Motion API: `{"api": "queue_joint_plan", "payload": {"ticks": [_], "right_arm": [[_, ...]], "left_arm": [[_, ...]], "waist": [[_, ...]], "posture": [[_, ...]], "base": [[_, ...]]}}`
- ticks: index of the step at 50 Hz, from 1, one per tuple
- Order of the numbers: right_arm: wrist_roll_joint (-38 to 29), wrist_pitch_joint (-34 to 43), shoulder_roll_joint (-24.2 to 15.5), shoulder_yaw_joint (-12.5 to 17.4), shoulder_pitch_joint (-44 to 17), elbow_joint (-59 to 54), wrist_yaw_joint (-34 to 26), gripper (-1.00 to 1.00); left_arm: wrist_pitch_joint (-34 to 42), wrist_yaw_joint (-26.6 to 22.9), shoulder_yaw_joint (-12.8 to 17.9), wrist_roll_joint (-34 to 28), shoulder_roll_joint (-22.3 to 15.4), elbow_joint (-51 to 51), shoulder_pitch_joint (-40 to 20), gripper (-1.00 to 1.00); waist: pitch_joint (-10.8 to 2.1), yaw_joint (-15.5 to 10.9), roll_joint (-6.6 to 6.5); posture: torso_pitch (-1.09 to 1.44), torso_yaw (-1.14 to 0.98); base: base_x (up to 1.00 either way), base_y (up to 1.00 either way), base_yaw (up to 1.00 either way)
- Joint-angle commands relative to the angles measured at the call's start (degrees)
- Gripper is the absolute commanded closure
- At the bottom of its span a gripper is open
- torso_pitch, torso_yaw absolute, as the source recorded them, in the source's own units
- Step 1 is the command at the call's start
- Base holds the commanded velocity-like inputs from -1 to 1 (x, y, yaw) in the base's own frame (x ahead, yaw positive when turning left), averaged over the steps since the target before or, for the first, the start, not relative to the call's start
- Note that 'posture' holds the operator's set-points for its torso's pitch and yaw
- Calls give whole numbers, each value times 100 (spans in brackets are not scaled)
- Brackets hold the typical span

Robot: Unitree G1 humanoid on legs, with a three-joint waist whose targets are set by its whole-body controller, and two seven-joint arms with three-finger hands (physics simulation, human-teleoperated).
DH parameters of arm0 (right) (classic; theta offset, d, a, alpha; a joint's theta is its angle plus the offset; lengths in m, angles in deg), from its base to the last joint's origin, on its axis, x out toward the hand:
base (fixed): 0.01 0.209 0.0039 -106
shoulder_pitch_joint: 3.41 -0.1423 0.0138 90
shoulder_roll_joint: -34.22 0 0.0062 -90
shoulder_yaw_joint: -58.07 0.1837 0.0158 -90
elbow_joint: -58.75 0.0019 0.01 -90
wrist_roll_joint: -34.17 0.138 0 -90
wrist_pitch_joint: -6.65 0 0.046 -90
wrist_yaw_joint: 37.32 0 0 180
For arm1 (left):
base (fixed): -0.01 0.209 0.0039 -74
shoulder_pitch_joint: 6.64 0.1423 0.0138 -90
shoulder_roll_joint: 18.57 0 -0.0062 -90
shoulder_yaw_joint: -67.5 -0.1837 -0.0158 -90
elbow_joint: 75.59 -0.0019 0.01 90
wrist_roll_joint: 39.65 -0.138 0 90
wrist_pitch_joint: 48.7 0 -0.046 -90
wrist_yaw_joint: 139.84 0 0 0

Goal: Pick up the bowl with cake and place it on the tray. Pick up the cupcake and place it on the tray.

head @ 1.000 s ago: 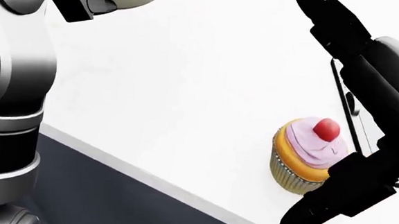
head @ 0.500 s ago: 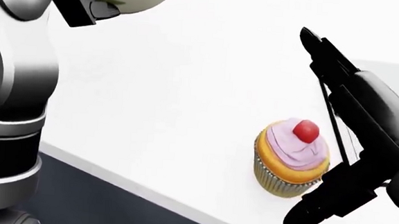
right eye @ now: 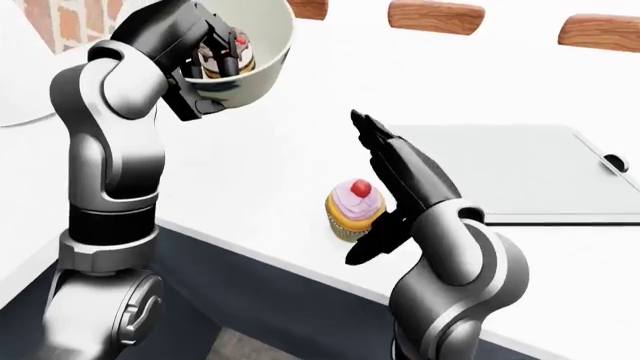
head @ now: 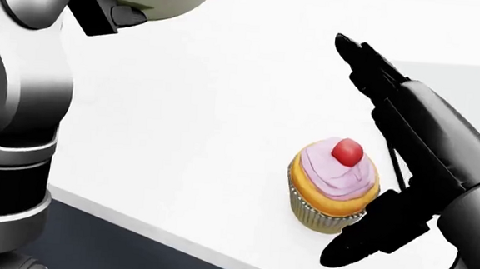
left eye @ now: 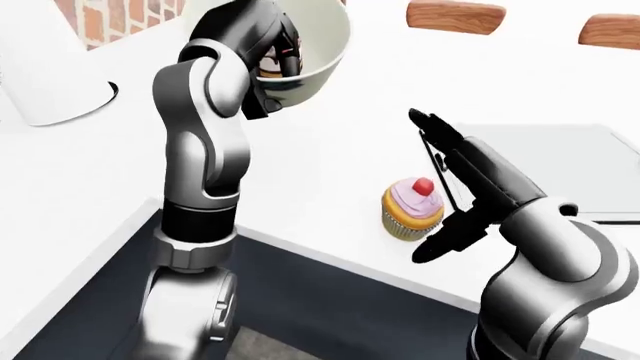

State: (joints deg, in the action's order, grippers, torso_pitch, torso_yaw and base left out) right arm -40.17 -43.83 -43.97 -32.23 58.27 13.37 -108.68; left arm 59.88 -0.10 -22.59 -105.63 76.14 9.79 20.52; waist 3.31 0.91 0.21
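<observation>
cupcake [head: 335, 184]: sitting on the white counter [head: 216, 120] near its lower edge, pink frosting with a cherry on top, nothing touching it yet.
right hand [head: 381, 143]: fingers spread apart, just right of the cupcake; one finger points up past it, the thumb sits below its base.
left hand [right eye: 215, 52]: raised, clamped on the bowl [right eye: 255, 45] rim, cake inside.
tray [right eye: 520, 169]: flat on the counter, right of the cupcake.
</observation>
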Motion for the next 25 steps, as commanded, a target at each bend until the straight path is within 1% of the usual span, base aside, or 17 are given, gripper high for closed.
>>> {"api": "queue_joint_plan", "payload": {"ticks": [1, 3, 4, 5, 8, 10, 11, 15, 19, 22, 23, 25], "right_arm": [[-32, -107, -14, 30, -128, 143, 49, -30], [-32, -137, 4, 35, -104, 141, 53, -29], [-31, -151, 10, 41, -97, 142, 52, -15], [-34, -160, 15, 46, -88, 148, 39, -7], [-39, -186, 29, 50, -70, 160, 19, 5], [-43, -209, 45, 37, -31, 175, 21, 9], [-21, -243, 62, 24, 33, 181, 58, 18], [-93, -278, 134, -46, 63, 238, -15, 26], [-20, -338, 144, -17, 41, 211, 41, 54], [-42, -316, 122, 10, -114, 264, -35, 67], [-41, -297, 117, 27, -204, 290, -42, 80], [-101, -222, 81, 61, -443, 340, -159, 97]], "left_arm": [[-76, 293, 98, -84, -75, 327, -314, 100], [-71, 282, 97, -87, -74, 338, -316, 100], [-70, 276, 93, -91, -74, 339, -320, 100], [-65, 266, 95, -93, -74, 346, -330, 100], [-63, 253, 95, -100, -77, 355, -339, 100], [-59, 234, 93, -105, -75, 374, -331, 100], [-62, 236, 97, -104, -77, 373, -335, 100], [-70, 243, 100, -101, -81, 366, -331, 100], [-70, 239, 102, -100, -83, 372, -326, 100], [-72, 239, 98, -102, -79, 375, -320, 100], [-72, 239, 97, -104, -77, 373, -325, 100], [-72, 232, 96, -107, -77, 376, -329, 100]], "waist": [[-202, 0, -2], [-201, 5, -5], [-200, 8, -6], [-199, 11, -8], [-196, 18, -12], [-193, 21, -15], [-192, 23, -18], [-192, 25, -22], [-196, 35, -31], [-197, 38, -33], [-197, 40, -36], [-194, 42, -42]], "posture": [[0, 0], [0, 0], [0, 0], [0, 0], [0, 0], [0, 0], [0, 0], [0, 0], [0, 0], [0, 0], [0, 0], [0, 0]], "base": [[0, 0, 0], [0, 0, 0], [0, 0, 0], [0, 0, 0], [0, 0, 0], [0, 0, 0], [0, 0, 0], [0, 0, 0], [0, 0, 0], [0, 0, 0], [0, 0, 0], [0, 0, 0]]}}
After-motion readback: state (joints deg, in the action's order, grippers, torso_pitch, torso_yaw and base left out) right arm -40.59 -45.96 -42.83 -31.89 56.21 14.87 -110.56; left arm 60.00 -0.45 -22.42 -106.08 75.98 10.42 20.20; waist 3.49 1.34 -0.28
